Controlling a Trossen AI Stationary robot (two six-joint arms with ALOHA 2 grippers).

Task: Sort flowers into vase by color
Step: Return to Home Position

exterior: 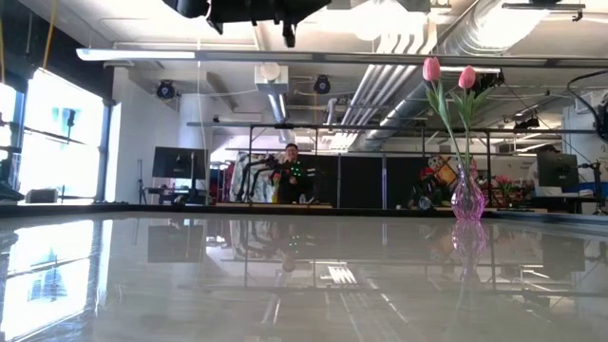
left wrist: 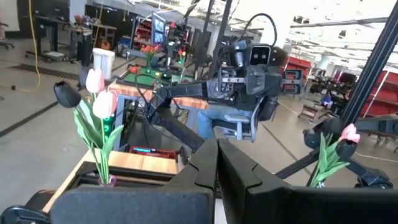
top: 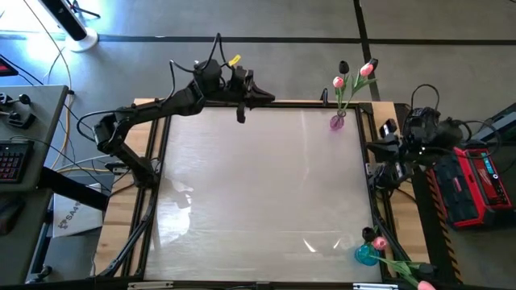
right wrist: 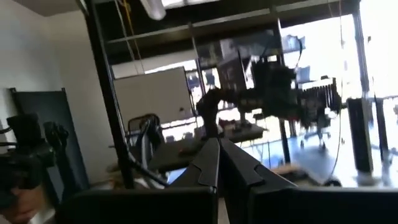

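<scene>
Step in hand: the return to rest pose, I judge, since no flower lies on the table (top: 258,185). The flowers (top: 367,70) stand in 2 vases. The pink vase (top: 337,122), at the far right corner, holds 2 pink heads and 2 dark heads (top: 344,66). The blue vase (top: 367,255), at the near right corner, holds pink and dark heads too, w/ some stems leaning out over the table edge. So the colours look mixed in both vases, not separated.

Left end effector (left wrist: 217,163) is clenched w/ nothing between the fingers. It hangs above the far edge of the table, approx. in the middle, arm stretched out. Right end effector (right wrist: 219,158) is clenched and empty also, arm folded at the right side of the table.

Next move, in my opinion: the left arm must fold back toward its base at the left side, high and well away from the pink vase, whose tall stems could tip it easily.
</scene>
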